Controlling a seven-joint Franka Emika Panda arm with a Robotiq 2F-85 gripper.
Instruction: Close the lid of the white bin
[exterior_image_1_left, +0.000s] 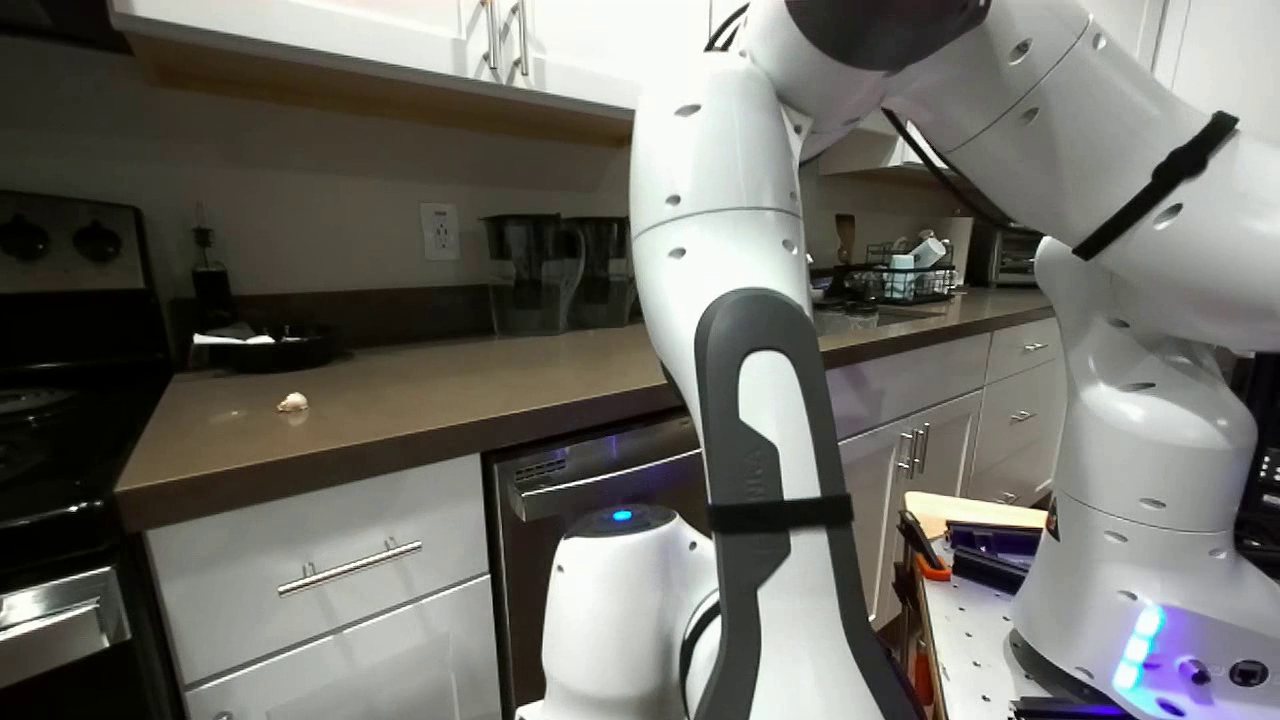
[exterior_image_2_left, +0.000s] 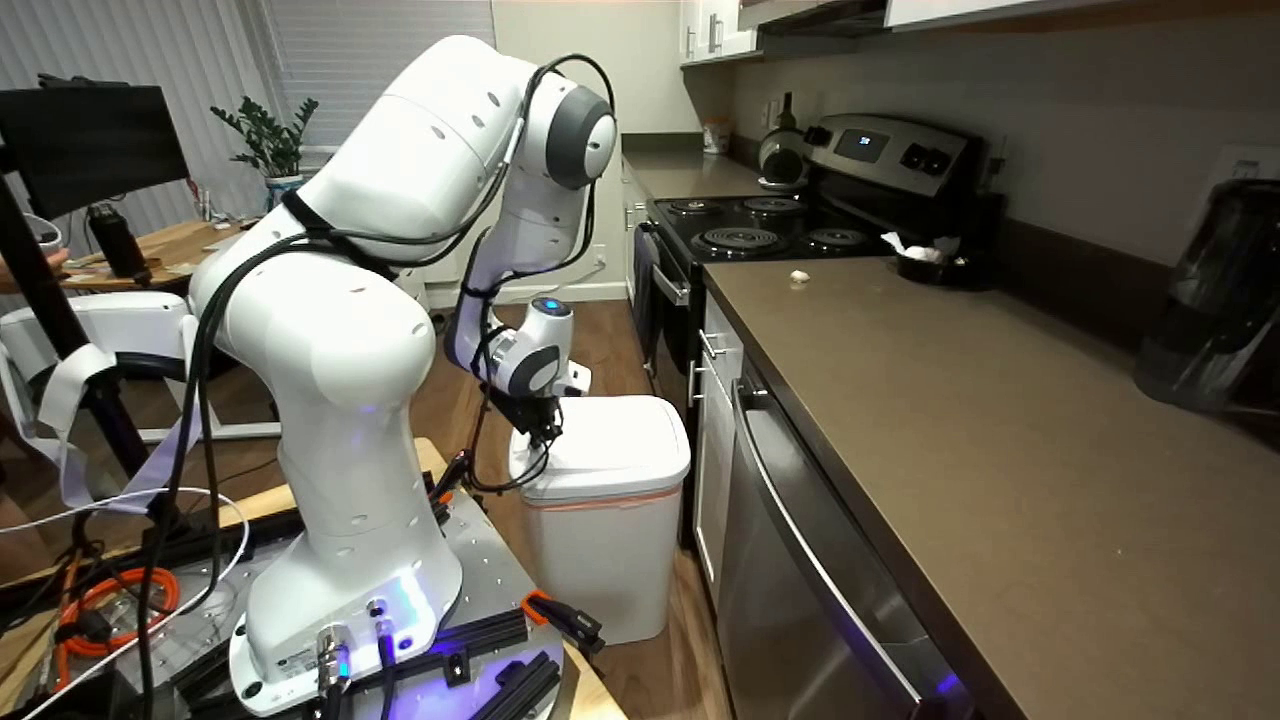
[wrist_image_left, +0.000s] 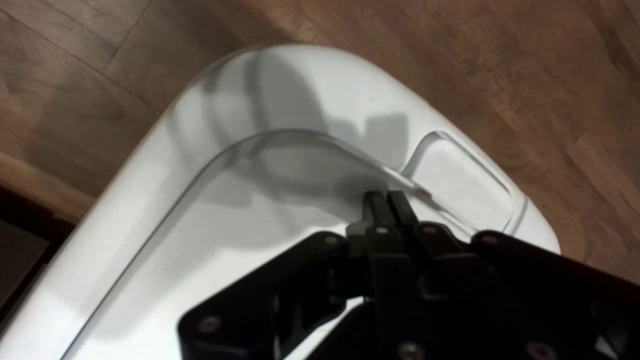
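Observation:
The white bin stands on the floor beside the cabinets in an exterior view. Its lid lies flat across the top, with a pinkish-orange strip showing just under its rim. In the wrist view the lid shows a rounded corner, a moulded outline and a small recessed tab. My gripper is shut, its two dark fingertips nearly together with nothing visible between them. It points down at the lid near the tab; I cannot tell whether it touches. In an exterior view the gripper is over the lid's near-left part.
The counter, dishwasher and stove line one side of the bin. The robot's base table stands close on the other side, with black clamps and rails. Cables hang from the arm near the lid. Wooden floor surrounds the bin.

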